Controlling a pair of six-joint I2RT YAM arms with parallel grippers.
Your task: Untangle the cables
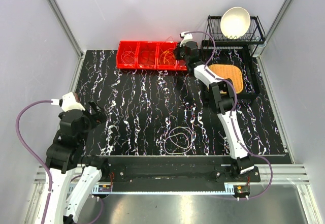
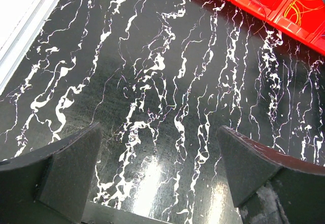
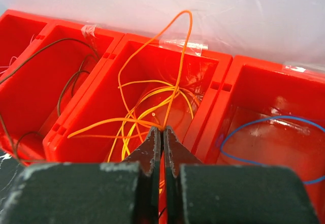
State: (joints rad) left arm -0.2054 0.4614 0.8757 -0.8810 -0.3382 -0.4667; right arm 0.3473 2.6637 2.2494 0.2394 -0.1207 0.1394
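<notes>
Pinching an orange cable (image 3: 181,46) at its very tips, the right gripper (image 3: 162,132) is hanging over a red bin (image 3: 210,102), jaws pressed tight on the wire as it is looping up above the yellow cables (image 3: 147,107) lying inside. A blue cable (image 3: 254,122) is lying in the next bin along. The left gripper (image 2: 160,142) is hovering spread wide over the marbled table (image 2: 152,56), holding nothing. A pale tangle (image 1: 177,140) is sitting loose near the table's front edge.

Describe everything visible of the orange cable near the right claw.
The orange cable is a hair-thin, flexible wire. It rises in a tall narrow loop above a red bin and runs down to the tips of the shut right claw, which seem to pinch it. Yellow cables lie beside it in that bin.
</notes>
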